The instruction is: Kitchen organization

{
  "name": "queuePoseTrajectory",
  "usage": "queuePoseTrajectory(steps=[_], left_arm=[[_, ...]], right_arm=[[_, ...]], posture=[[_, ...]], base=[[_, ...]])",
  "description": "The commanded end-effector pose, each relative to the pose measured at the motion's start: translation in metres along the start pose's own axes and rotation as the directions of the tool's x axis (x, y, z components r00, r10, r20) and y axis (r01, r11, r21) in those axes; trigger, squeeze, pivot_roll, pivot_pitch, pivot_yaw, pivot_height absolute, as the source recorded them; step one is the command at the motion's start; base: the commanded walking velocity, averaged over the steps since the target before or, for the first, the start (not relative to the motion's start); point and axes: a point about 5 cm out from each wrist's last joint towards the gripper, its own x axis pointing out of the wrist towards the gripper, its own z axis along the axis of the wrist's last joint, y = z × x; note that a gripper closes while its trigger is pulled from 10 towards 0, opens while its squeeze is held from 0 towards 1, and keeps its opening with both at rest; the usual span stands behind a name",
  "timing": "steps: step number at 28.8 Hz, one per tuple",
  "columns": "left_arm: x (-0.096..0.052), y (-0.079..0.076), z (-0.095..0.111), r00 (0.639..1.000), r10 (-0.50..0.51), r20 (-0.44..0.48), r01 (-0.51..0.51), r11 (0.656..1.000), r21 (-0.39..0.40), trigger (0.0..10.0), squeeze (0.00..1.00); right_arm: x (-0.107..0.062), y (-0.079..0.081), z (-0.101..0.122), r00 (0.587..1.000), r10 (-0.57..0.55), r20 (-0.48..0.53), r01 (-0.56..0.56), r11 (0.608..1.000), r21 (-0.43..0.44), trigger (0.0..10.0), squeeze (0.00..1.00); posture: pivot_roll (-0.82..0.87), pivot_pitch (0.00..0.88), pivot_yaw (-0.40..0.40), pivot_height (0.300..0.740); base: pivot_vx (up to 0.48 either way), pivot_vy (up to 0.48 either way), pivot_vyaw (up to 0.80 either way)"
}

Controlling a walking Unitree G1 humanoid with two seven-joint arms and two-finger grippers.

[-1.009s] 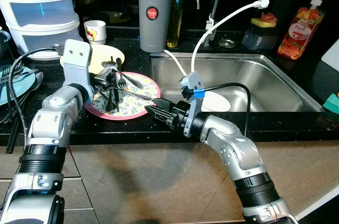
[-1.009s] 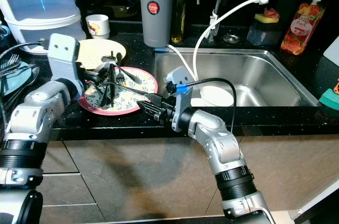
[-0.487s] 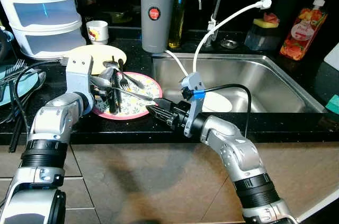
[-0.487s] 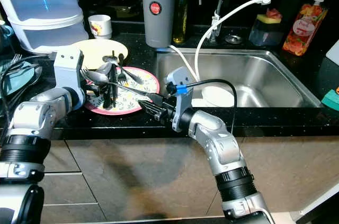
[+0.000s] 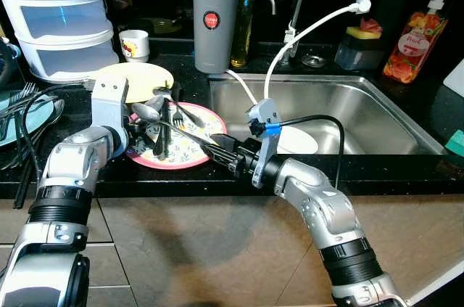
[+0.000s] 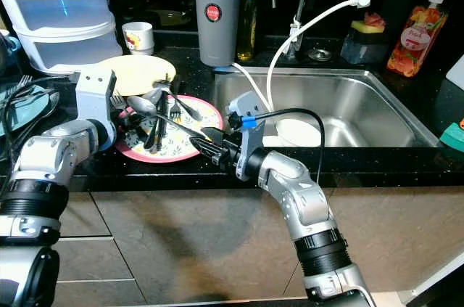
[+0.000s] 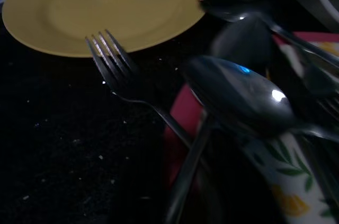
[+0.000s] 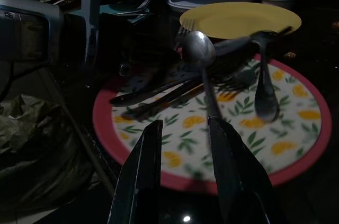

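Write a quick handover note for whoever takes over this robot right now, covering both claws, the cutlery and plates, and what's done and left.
Left claw: over the pink-rimmed plate, among the cutlery pile; whether it grips anything is unclear.
Right claw: open, at the plate's near edge, right fingertip over a spoon handle, not closed on it.
Things: spoons and forks are heaped on the patterned plate; the yellow plate sits behind it; a white dish lies in the sink.
Done: cutlery gathered on two plates.
Left: grasp the spoon, then clear the cutlery and plates.

Bench: black, speckled, sink set in.
On it: patterned plate, yellow plate, cup, grey canister, soap bottle.
Far left: perhaps a blue plate.
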Motion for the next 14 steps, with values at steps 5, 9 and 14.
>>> queuePoseTrajectory(steps=[5,9,14], left_arm=[[-0.002,0.007,0.004,0.999,0.042,-0.001,-0.041,0.996,0.077,0.0,0.0],[-0.004,0.017,0.01,0.993,0.109,0.041,-0.111,0.991,0.068,0.0,0.0],[-0.006,0.024,0.016,0.983,0.16,0.087,-0.166,0.984,0.064,0.0,0.0]], right_arm=[[-0.003,-0.001,-0.001,1.0,-0.009,0.008,0.009,1.0,0.008,10.0,0.0],[-0.002,-0.001,-0.001,1.0,-0.01,0.011,0.01,1.0,0.012,10.0,0.0],[-0.002,-0.001,-0.001,1.0,-0.008,0.011,0.008,1.0,0.014,10.0,0.0]], posture=[[0.05,0.028,-0.007,0.74],[0.05,0.028,-0.007,0.74],[0.05,0.026,-0.012,0.74]], base=[[0.0,0.0,0.0],[0.0,0.0,0.0],[0.0,0.0,0.0]])
